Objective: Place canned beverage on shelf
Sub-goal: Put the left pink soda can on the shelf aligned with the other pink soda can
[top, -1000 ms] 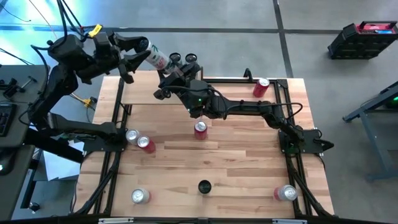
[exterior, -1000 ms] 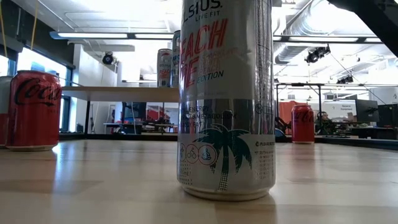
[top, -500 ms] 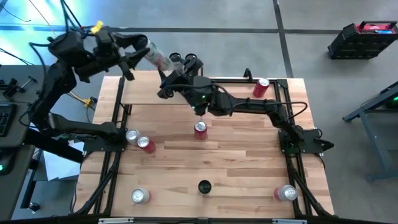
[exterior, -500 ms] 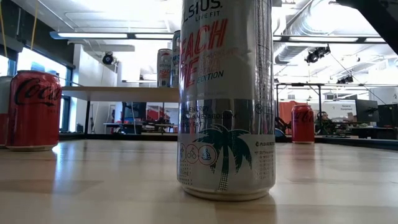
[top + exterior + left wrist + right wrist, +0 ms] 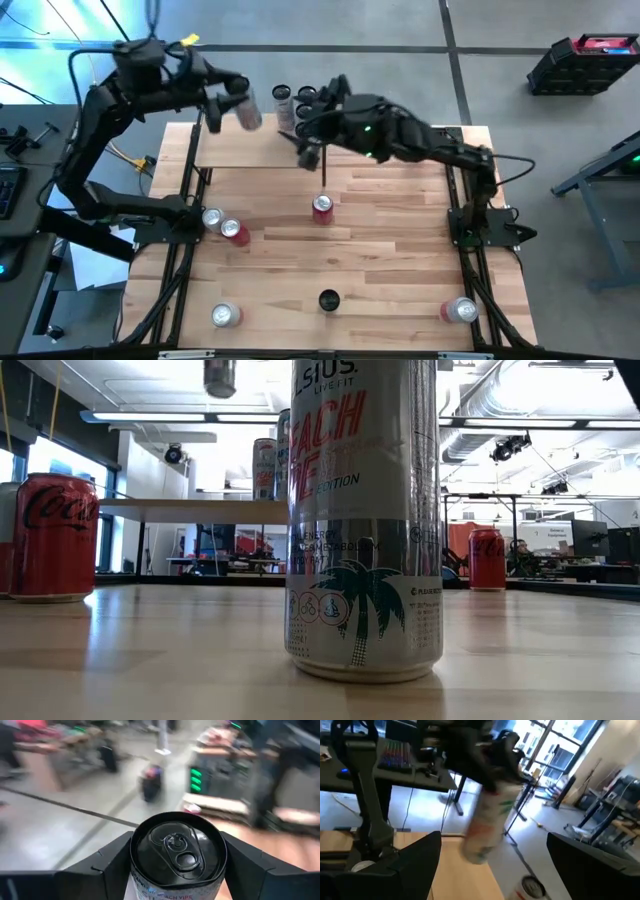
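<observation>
Wooden desk in an open workshop, left pincer pinching a can above the shelf, right pincer spread, just beside it

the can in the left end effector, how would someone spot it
Start at the shelf along the table's far edge. Above its left end, the left end effector grips a slim pale can. It is the only can off any surface.
</observation>
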{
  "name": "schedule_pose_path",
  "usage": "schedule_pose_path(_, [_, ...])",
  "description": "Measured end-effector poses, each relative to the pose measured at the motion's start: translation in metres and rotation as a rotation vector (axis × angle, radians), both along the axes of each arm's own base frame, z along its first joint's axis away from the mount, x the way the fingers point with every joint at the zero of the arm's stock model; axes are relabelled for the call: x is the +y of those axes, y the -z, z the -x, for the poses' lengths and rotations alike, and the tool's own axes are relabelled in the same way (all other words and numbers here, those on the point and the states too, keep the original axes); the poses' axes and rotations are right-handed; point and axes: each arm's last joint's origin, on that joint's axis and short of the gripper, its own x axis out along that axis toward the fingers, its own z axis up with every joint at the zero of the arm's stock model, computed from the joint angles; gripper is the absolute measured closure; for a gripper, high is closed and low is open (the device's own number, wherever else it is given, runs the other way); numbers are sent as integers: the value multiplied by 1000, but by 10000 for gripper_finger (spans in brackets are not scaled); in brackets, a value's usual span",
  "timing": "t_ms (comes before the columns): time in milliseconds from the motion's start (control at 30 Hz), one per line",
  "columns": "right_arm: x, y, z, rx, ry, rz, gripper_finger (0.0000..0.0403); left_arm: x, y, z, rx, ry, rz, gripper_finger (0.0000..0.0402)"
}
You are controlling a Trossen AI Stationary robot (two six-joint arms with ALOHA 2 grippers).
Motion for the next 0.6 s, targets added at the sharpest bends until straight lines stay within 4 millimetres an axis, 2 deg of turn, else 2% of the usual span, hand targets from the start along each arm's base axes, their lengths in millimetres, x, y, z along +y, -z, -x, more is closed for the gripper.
schedule_pose_path(133, [-4, -16, 31, 8, -2, -59, 54, 0, 16, -7, 36, 136, 55, 164])
schedule_pose_path(267, [-7, -30, 57, -23, 31, -124, 54, 0, 33, -6, 13, 134, 50, 164])
schedule_pose_path(433, [-9, -36, 70, -41, 78, -150, 54, 0, 60, -10, -42, 255, 46, 164])
schedule_pose_path(533, [-9, -38, 73, -52, 103, -146, 54, 5, 78, -14, -52, 346, 97, 164])
schedule_pose_path(600, [-9, -38, 73, -52, 116, -144, 54, 12, 88, -15, -44, 348, 89, 164])
